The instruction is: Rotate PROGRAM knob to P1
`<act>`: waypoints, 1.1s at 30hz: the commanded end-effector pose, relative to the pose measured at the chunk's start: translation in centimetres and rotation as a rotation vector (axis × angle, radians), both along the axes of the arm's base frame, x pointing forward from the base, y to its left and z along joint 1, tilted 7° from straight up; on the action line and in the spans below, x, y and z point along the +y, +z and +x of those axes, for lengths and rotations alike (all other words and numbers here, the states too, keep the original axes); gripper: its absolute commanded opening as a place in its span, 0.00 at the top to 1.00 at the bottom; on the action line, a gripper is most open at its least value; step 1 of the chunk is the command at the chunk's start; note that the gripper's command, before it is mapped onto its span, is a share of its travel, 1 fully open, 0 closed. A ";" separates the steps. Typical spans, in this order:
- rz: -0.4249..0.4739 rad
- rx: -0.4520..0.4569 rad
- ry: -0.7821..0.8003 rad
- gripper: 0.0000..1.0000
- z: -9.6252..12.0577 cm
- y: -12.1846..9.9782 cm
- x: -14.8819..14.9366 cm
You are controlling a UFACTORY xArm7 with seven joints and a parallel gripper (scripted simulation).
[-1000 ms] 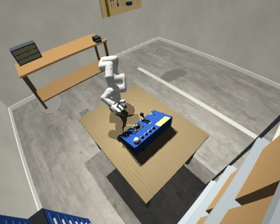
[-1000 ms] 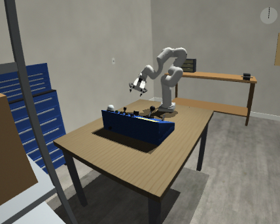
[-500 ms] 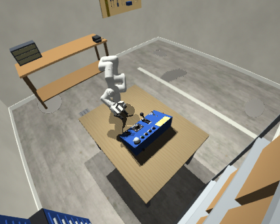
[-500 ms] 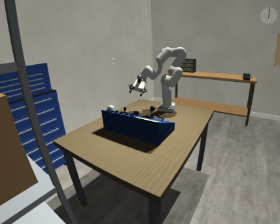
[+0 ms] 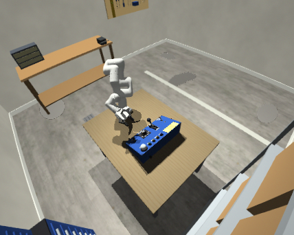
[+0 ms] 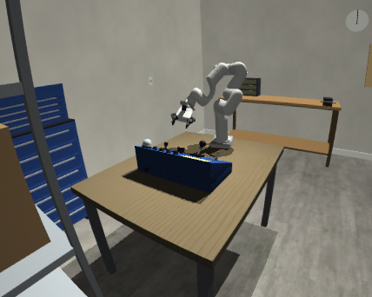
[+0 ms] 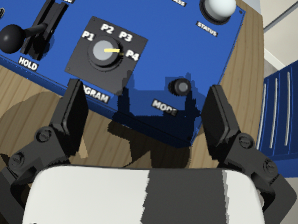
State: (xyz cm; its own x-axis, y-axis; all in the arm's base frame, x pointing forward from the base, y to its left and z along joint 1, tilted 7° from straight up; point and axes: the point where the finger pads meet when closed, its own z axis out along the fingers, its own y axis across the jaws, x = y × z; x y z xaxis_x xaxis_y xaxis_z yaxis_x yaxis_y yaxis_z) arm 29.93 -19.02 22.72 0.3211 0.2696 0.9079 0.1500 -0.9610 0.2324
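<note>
The blue console (image 5: pixel 154 138) sits on the wooden table, also seen in the exterior view (image 6: pixel 182 167). In the wrist view its grey PROGRAM knob (image 7: pixel 104 52) sits on a dark plate marked P1 to P4, with its yellow pointer aimed at P4. My gripper (image 7: pixel 145 96) is open and empty, hovering above the console's near edge, with the knob ahead of the left finger. It also shows above the console in the top and exterior views (image 5: pixel 125 116) (image 6: pixel 182 118).
A blue drawer cabinet (image 6: pixel 49 143) stands beside the table.
</note>
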 end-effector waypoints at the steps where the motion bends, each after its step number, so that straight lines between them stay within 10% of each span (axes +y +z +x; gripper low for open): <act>1: 0.006 -0.001 -0.004 0.00 0.0 0.1 -0.1; 33: 0.193 0.009 -0.092 0.00 -0.5 -1.2 -0.8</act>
State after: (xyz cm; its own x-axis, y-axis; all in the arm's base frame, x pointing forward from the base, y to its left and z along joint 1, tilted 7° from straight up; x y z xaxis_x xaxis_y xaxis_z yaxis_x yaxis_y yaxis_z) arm 29.37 -19.74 21.39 0.3460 0.0640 0.9361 0.0637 -0.9970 0.0446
